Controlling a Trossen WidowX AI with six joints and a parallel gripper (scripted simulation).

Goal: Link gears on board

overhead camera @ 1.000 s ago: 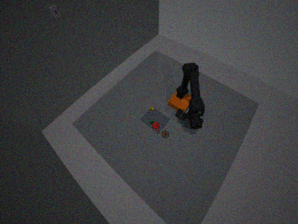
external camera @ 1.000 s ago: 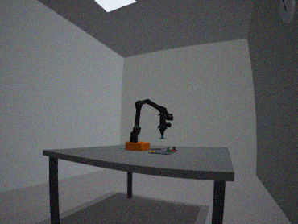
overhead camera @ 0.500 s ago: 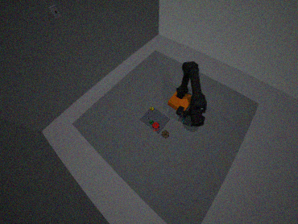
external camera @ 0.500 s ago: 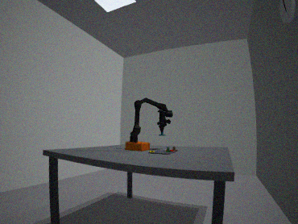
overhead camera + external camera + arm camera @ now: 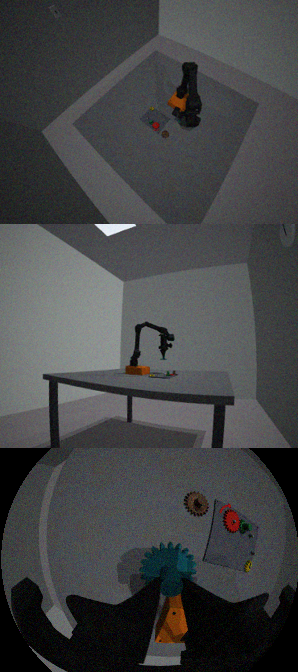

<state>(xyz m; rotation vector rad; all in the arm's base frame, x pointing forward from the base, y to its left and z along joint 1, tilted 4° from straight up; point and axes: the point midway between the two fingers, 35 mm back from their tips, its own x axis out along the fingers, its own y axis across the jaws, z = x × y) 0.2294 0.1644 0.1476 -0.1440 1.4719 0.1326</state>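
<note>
My gripper (image 5: pixel 163 358) (image 5: pixel 171 585) clasps a teal toothed gear (image 5: pixel 163 359) (image 5: pixel 168 564) | green gear stands beside red, upper right of wrist view | yellow link unfinished

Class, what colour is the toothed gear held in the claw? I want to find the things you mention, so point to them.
Teal (image 5: pixel 163 358) (image 5: pixel 168 562); the wrist view shows it best.

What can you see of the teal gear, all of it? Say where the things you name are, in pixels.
The teal gear (image 5: pixel 163 358) (image 5: pixel 167 562) is a toothed disc, blunt teeth around its rim, with a rounded hub of the same colour; it looks like matte plastic. The gripper's fingers are shut on the hub. It hangs above the table (image 5: pixel 193 383), off to the side of the board (image 5: pixel 227 550), teeth touching nothing visible.
</note>
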